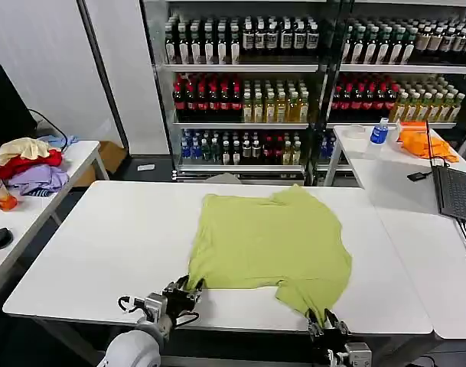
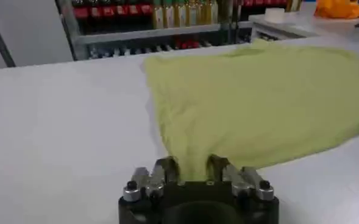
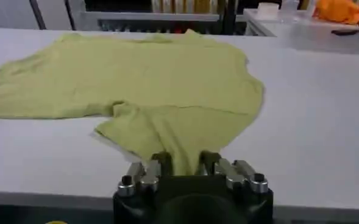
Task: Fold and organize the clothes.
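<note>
A lime yellow-green T-shirt (image 1: 271,237) lies spread on the white table (image 1: 102,245), its near right part folded and reaching the front edge. My left gripper (image 1: 190,288) is at the shirt's near left corner, shut on a bunch of the cloth. In the left wrist view the T-shirt (image 2: 258,103) narrows into the left gripper (image 2: 192,167). My right gripper (image 1: 327,317) is at the near right corner by the table's front edge. In the right wrist view the T-shirt (image 3: 155,79) runs down between the fingers of the right gripper (image 3: 179,161), which is shut on it.
A side table at the left holds a cream, red and lavender clothes pile (image 1: 27,164). The right table carries a laptop (image 1: 456,193), an orange cloth (image 1: 422,141) and a blue bottle (image 1: 379,131). Drink shelves (image 1: 248,92) stand behind.
</note>
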{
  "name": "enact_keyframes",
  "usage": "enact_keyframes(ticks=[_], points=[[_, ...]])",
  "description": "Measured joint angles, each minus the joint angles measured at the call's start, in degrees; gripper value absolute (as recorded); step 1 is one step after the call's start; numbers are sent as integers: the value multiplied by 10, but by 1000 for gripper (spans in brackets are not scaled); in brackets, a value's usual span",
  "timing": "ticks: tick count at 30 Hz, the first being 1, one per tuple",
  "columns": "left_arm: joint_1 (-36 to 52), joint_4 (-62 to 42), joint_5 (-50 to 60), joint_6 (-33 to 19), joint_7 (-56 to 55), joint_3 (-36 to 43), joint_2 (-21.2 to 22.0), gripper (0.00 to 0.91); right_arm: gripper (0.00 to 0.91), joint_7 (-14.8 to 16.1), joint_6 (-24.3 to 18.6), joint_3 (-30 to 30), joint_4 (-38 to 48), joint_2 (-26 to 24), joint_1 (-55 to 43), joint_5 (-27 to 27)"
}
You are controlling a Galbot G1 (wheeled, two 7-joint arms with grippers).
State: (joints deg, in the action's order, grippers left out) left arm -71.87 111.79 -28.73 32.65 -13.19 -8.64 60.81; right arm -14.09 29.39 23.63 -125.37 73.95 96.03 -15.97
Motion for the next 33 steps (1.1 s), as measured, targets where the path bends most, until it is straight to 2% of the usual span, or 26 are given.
enact_keyframes(ticks=[18, 27, 33], points=[[-41, 39, -59, 5, 20, -44, -1, 20, 0, 17, -30, 41, -76, -20, 55, -5], [-96, 114, -96, 7, 21, -108, -22, 20, 0, 25, -39, 70, -138, -30, 94, 0], [-109, 144, -115, 5, 24, -142, -42, 20, 0, 32, -44, 81, -147, -46, 84, -3]])
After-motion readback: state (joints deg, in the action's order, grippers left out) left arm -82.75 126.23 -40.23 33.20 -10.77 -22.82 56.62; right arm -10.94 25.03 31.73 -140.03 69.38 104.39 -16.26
